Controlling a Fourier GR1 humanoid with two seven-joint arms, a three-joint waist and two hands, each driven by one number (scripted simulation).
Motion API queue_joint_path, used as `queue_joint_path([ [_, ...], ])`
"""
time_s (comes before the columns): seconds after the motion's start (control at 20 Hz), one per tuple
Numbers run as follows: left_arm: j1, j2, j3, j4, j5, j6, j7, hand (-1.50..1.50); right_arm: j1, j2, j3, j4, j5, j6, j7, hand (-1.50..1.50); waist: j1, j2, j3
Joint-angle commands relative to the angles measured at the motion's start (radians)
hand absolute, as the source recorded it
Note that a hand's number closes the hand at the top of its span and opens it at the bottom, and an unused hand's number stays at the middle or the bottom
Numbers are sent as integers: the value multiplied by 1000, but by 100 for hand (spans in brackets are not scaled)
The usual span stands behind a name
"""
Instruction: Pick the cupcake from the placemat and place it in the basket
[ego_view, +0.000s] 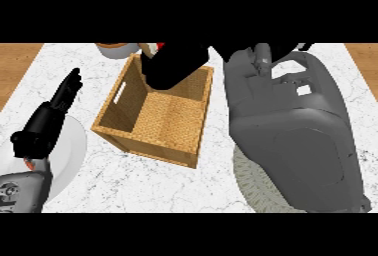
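The cupcake itself could not be made out; a small patch of red and white (153, 48) showed at the far edge of the right hand, but whether that was the cupcake could not be told. The right hand (173, 62) was positioned over the back of the basket (155, 125), fingers curled downward, and what it held, if anything, was hidden by the hand itself. The basket, woven and open-topped, stood on the white marbled surface (148, 180) near its middle, turned slightly askew. The right forearm (288, 130) crossed the right side of the view and covered most of a pale grey placemat (255, 187), of which only a curved edge showed. At the left, the left hand (55, 112) was open with fingers straight, holding nothing, above a white plate (70, 150). A round pale container (118, 49) sat at the far edge of the surface, beyond the basket.
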Motion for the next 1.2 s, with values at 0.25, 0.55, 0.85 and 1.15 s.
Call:
queue_joint_path([
  [0.25, -32, -14, -5, 17, -27, 23, -8, 0, -111, 19, 50, 214, -116, 12, 112, 150, -7, -1, 0],
  [0.55, -19, 8, 18, 35, 0, -11, -19, 0, -106, 20, 180, 338, -1, 67, 112, 150, -10, 1, 0],
  [0.85, -2, 2, 26, 7, 16, -15, -1, 0, -82, -43, 225, 386, -7, 207, 17, 150, -13, 0, 1],
  [1.15, -46, -4, 9, 6, -21, 6, 37, 0, -144, 19, 154, 403, -129, 181, 86, -150, -7, -1, 1],
])
